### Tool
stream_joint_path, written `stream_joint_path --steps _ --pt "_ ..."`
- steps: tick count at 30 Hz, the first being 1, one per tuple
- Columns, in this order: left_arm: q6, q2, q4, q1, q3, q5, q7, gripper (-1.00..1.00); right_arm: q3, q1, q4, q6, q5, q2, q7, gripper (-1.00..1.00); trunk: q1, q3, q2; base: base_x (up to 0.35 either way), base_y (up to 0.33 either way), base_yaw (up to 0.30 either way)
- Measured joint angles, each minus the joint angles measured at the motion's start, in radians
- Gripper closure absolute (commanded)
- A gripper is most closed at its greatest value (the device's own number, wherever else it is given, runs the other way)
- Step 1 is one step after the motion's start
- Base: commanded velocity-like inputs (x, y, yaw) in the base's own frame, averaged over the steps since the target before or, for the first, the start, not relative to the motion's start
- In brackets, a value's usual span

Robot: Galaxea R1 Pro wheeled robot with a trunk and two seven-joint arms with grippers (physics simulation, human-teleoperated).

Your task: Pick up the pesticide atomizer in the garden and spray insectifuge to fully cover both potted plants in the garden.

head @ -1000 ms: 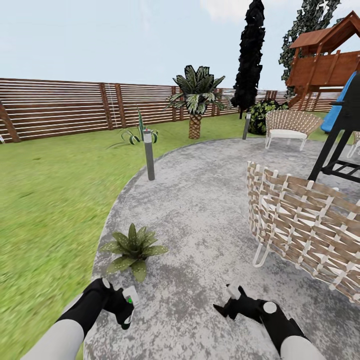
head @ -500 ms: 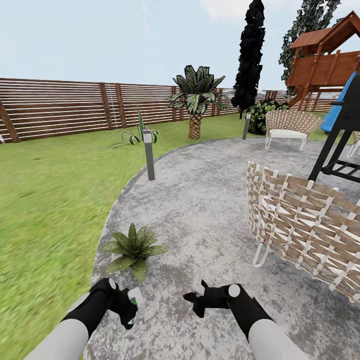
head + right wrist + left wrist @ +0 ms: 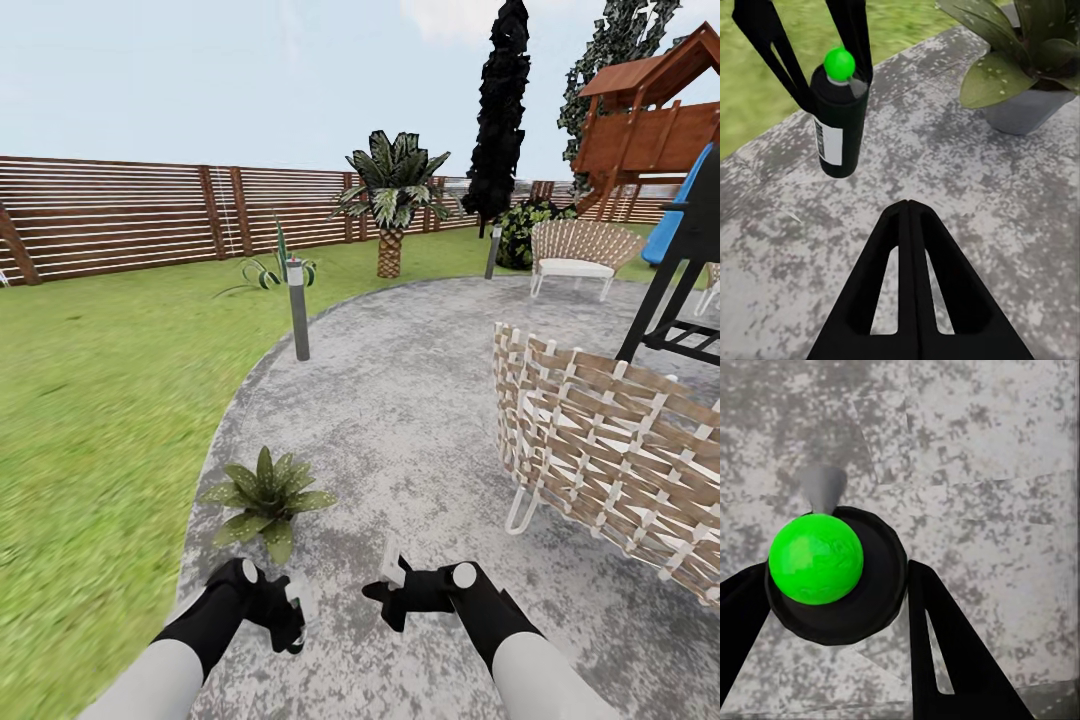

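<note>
My left gripper (image 3: 814,64) grasps the slim dark atomizer (image 3: 838,127); right gripper (image 3: 909,217) clenched over mottled grey paving (image 3: 420,400).

Ground: grey paving (image 3: 420,400) curving into lawn (image 3: 90,400)
Boundary: slat fence (image 3: 130,215)
Furniture: wicker chairs (image 3: 610,450), wooden playhouse (image 3: 650,120), lamp post (image 3: 297,310)
Planting: palm (image 3: 392,195), dark cypress (image 3: 500,110)
Light: pale, clear sky

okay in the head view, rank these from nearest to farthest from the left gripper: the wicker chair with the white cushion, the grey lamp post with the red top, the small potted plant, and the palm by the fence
1. The small olive-green potted plant, on the paving's edge just ahead of the left gripper.
2. The grey lamp post with the red top, farther along the paving's left edge.
3. The trunked palm and the far woven wicker chair with the white cushion, both far back; too close to call.
</note>
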Motion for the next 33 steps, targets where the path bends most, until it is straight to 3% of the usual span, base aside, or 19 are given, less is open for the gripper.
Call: stream_joint_path --steps 7,13,22,33 --pt "0.0 -0.01 0.001 0.0 -0.047 0.003 0.004 1.0 0.0 -0.005 -0.001 0.0 0.0 0.0 0.0 1.0 0.0 0.0 0.0 0.0 0.0 0.0" --pt "0.001 -0.038 0.0 0.0 -0.053 0.003 0.045 1.0 0.0 -0.013 -0.002 0.0 0.0 0.0 0.0 1.0 0.0 0.0 0.0 0.0 0.0 0.0" --pt "-0.016 -0.062 0.0 -0.001 -0.057 0.003 0.051 1.0 0.0 -0.015 0.0 0.0 0.0 0.0 0.0 1.0 0.0 0.0 0.0 0.0 0.0 0.0" --pt "-0.037 -0.083 0.0 -0.002 -0.112 0.004 0.051 1.0 0.001 -0.015 0.012 0.0 -0.002 0.0 0.001 1.0 0.0 0.0 0.0 0.0 0.0 0.0"
